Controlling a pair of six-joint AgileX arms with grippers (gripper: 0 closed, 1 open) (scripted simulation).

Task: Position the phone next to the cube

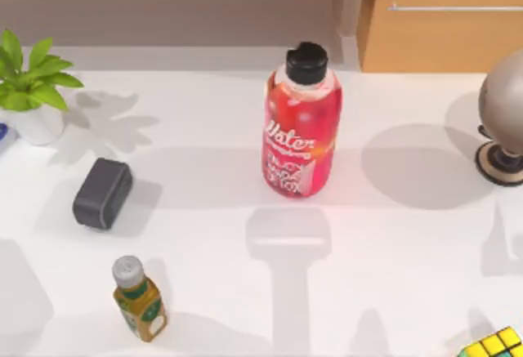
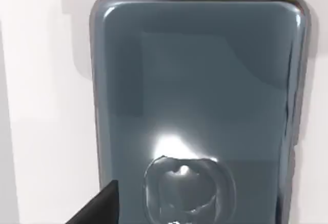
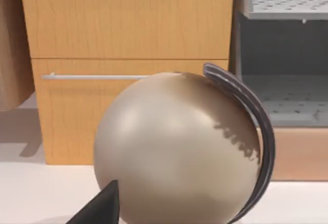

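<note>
The left gripper's dark fingertip [image 2: 100, 206] hangs directly over the phone [image 2: 197, 106], pointing down at its glassy face, close above it. The right gripper's dark fingertip [image 3: 102, 206] sits level with the globe [image 3: 174, 147], facing it from just in front, on the table's right side.

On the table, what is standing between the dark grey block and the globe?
In the top view, the red water bottle stands upright between the dark grey block at the left and the globe at the right edge.
</note>
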